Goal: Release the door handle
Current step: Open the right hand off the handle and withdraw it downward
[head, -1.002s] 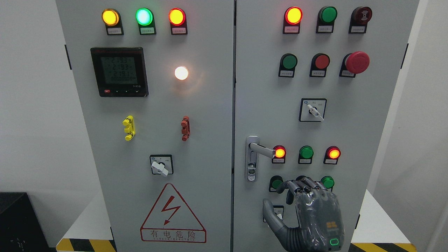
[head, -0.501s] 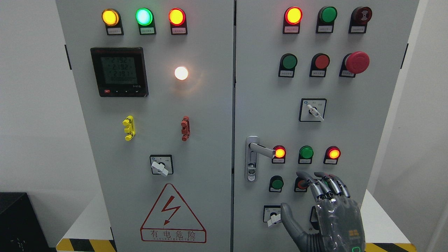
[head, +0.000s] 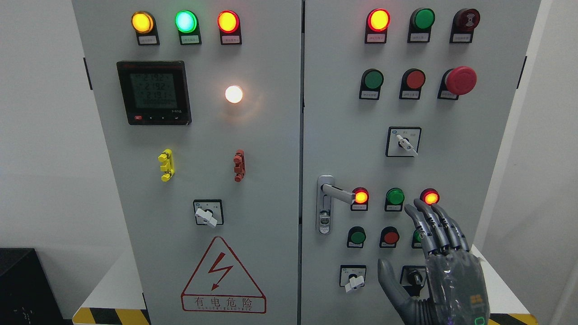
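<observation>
The right robot hand (head: 445, 262) is spread open and holds nothing, fingers (head: 433, 225) extended upward and thumb splayed to the side. It sits below and to the right of the door handle (head: 336, 193), well apart from it. The silver handle points horizontally right from its lock plate on the right cabinet door (head: 343, 113), its tip just beside a lit red indicator lamp (head: 361, 197).

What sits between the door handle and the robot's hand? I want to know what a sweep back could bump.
In the head view, a green button lies between door handle and right hand.
</observation>
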Tool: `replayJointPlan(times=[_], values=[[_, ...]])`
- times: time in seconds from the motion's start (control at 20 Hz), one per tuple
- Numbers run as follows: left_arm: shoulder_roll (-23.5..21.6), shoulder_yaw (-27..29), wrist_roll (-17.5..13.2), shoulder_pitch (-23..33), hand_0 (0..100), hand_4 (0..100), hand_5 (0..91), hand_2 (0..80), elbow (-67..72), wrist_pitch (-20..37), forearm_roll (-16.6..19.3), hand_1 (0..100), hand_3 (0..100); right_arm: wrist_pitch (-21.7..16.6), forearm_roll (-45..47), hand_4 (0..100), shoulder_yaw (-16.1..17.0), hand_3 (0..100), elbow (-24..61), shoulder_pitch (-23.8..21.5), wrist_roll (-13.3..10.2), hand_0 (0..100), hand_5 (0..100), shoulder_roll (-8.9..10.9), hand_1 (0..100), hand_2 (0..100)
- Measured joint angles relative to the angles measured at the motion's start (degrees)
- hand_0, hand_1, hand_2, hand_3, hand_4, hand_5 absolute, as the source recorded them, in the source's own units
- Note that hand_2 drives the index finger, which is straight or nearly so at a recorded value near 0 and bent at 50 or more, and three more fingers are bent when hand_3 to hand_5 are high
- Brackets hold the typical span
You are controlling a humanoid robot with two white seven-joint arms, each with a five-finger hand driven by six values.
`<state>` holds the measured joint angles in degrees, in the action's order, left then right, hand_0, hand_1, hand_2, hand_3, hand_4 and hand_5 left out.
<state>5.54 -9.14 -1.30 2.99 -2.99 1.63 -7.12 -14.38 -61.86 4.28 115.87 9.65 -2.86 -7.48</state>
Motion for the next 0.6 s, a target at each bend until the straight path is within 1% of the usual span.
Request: replayJointPlan(times=[0.1, 0.25, 0.6], values=[[0.0, 0.0, -0.08, 0.0, 0, 0, 0.0, 4.4, 0.0, 0.0, 0.0, 0, 10, -0.33, 0.94, 0, 0.95, 0, -0.02, 0.8, 1.22, 46, 0, 0.02, 18, 0], [0.0, 0.0, -0.13, 0.0, 0, 0, 0.0, 4.5, 0.0, 0.0, 0.0, 0, 10, -1.2, 1.85, 0, 2.21, 0, -0.05, 1.62, 1.85, 45, 0, 0.04, 17, 0], [0.0, 0.0, -0.17, 0.0, 0, 0, 0.0, 4.5, 0.0, 0.01, 0.0, 0, 10, -2.3, 2.85, 0, 4.1, 0, 0.23, 2.41, 1.89, 43, 0, 0.03, 18, 0]])
